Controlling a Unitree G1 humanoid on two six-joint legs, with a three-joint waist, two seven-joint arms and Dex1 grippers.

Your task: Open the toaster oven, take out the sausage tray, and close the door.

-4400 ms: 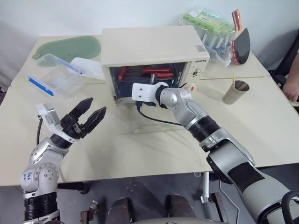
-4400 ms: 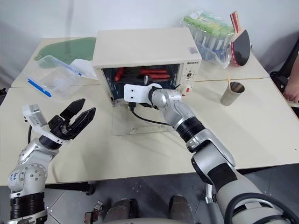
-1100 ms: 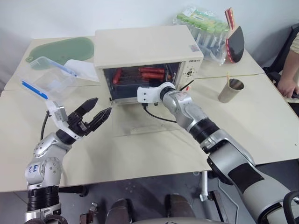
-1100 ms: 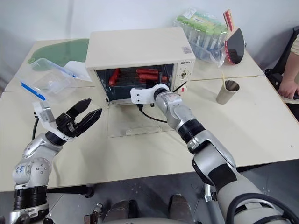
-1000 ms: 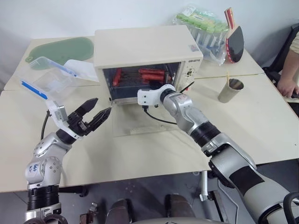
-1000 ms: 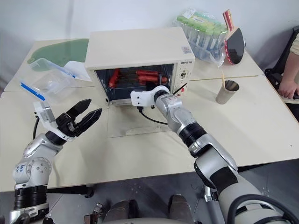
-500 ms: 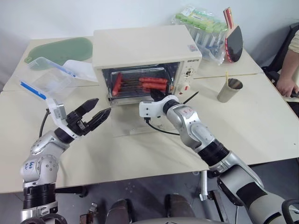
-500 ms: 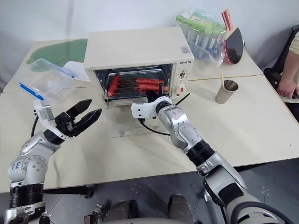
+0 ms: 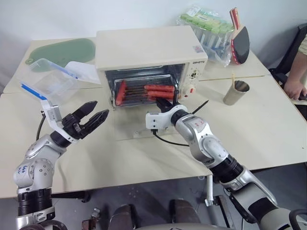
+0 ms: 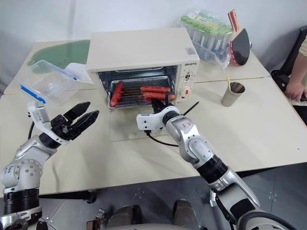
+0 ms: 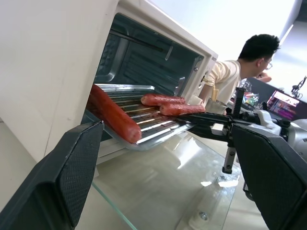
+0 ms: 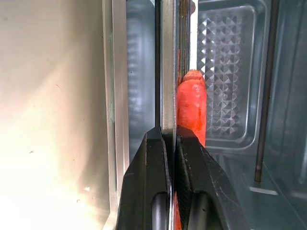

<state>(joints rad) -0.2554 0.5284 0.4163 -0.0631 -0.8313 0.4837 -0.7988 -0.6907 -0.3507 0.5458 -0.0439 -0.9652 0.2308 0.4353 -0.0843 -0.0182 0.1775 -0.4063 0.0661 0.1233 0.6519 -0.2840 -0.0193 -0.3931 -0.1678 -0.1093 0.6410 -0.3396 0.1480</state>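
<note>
The cream toaster oven [image 9: 148, 48] stands at the back of the table. Its glass door [image 9: 139, 130] lies open, flat in front of it. The shiny ribbed sausage tray [image 9: 144, 94] with red sausages [image 11: 115, 115] sticks partly out of the oven mouth. My right gripper [image 9: 166, 101] is shut on the tray's front rim, right of centre; in the right wrist view its fingers [image 12: 156, 158] pinch the thin metal edge beside a sausage [image 12: 192, 108]. My left gripper [image 9: 99, 109] hovers open to the left of the door, holding nothing, its fingers [image 11: 72, 177] wide apart.
A clear plastic box with blue trim [image 9: 48, 81] and a green mat [image 9: 64, 48] lie at the back left. A bag of tubes [image 9: 211, 26], a paddle [image 9: 241, 43] and a metal cup [image 9: 233, 92] stand at the right. A person's arm [image 9: 293, 84] rests at the far right edge.
My right gripper has drawn back from the oven with the tray's rim in it, sliding the tray partly out over the open door. The left gripper has stayed about where it was.
</note>
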